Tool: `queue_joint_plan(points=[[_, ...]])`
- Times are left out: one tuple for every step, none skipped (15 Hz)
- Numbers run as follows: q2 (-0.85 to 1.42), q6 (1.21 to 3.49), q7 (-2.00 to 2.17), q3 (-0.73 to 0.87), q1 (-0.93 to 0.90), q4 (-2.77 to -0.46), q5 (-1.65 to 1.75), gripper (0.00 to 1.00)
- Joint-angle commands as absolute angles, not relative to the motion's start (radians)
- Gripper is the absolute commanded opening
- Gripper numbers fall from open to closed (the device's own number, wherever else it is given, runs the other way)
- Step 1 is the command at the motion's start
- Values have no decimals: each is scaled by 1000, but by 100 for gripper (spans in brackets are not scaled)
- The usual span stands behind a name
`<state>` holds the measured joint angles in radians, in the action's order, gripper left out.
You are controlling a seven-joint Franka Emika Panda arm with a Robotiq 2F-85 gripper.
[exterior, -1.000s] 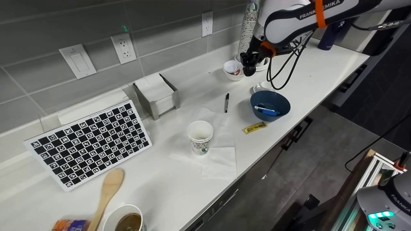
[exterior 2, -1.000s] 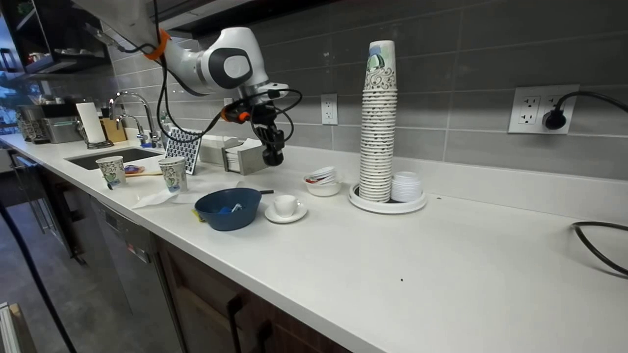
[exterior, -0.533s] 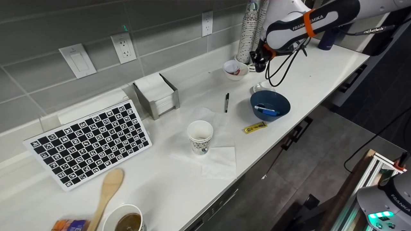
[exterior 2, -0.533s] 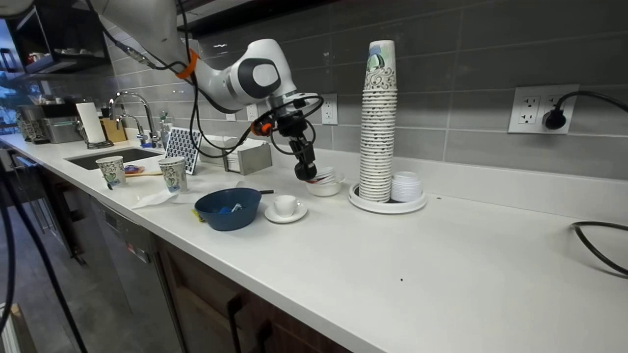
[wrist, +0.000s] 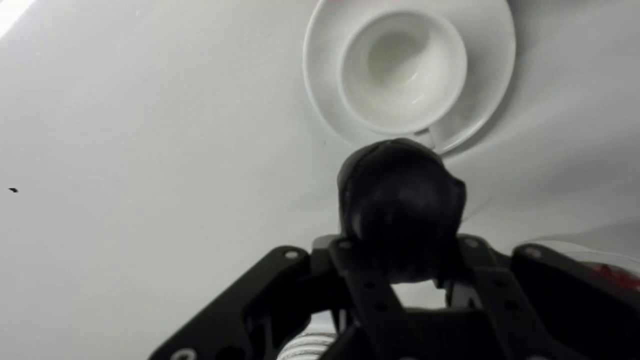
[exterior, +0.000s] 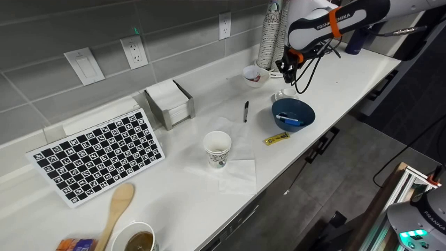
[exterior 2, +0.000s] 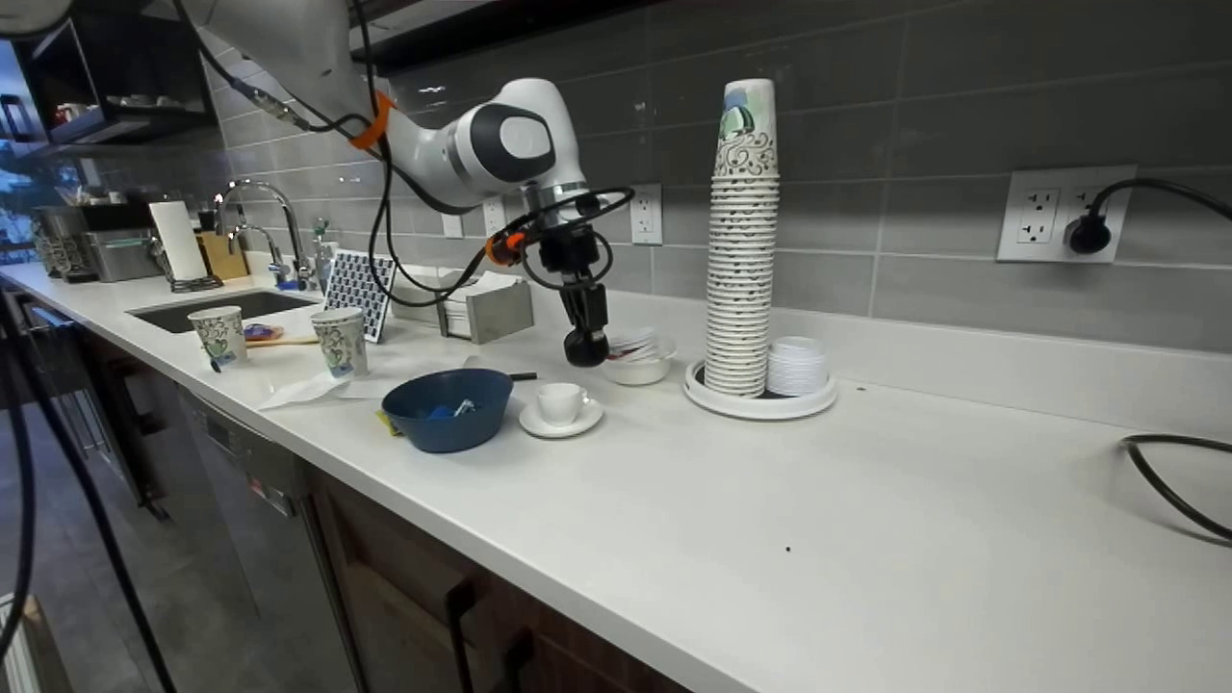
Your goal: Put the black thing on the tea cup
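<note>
In an exterior view, white countertop point(exterior 2: 693, 539) lies open right of the small white cup point(exterior 2: 558, 404); round blue bowl point(exterior 2: 438, 433) blocks left.

We log the teacup point(wrist: 403, 72) as white, duller grey-beige at its bottom; saucer point(wrist: 322, 65) white too. Round knob-like object point(wrist: 402, 205): black, faint sheen. Gripper point(wrist: 406, 247) black, dotted with pale screw heads. We mark the bowl point(exterior 2: 448, 433) dark blue, the checkerboard panel point(exterior: 97, 157) black-and-white with small coded specks. Paper cup stack point(exterior 2: 743, 269) white, printed at the top with grey swirls, green and pale blue. We also note a yellow packet point(exterior: 276, 138), tan wooden spoon point(exterior: 113, 216), orange strap point(exterior: 334, 22), grey wall tiles point(exterior 2: 982, 106), white countertop point(exterior 2: 914, 539).
</note>
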<state>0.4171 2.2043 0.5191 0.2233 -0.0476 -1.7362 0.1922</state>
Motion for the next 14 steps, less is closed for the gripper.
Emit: queue_joint_plan(points=[[425,2126,504,207,-33,-1703,200,8],[427,2111,502,205,-31,-1700,197,8],[430,2097,501,204,-33,-1698,200,8],[429,2085,499,203,-34,-1698,205,8],[430,2068,493,201,-35,-1696,206,8],[430,2054,487,198,-35,-1695,206,8],[429,2042,481,195,-35,-1696,207,8],[429,2030,475,192,-35,-1695,208,8],[430,2020,470,188,-34,-1693,206,8],[432,2014,467,186,-34,-1692,206,8],[435,2013,467,184,-33,-1689,203,8],[441,2008,462,181,-30,-1683,198,8],[450,2002,467,180,-29,-1675,194,45],[454,1992,465,178,-29,-1671,191,59]])
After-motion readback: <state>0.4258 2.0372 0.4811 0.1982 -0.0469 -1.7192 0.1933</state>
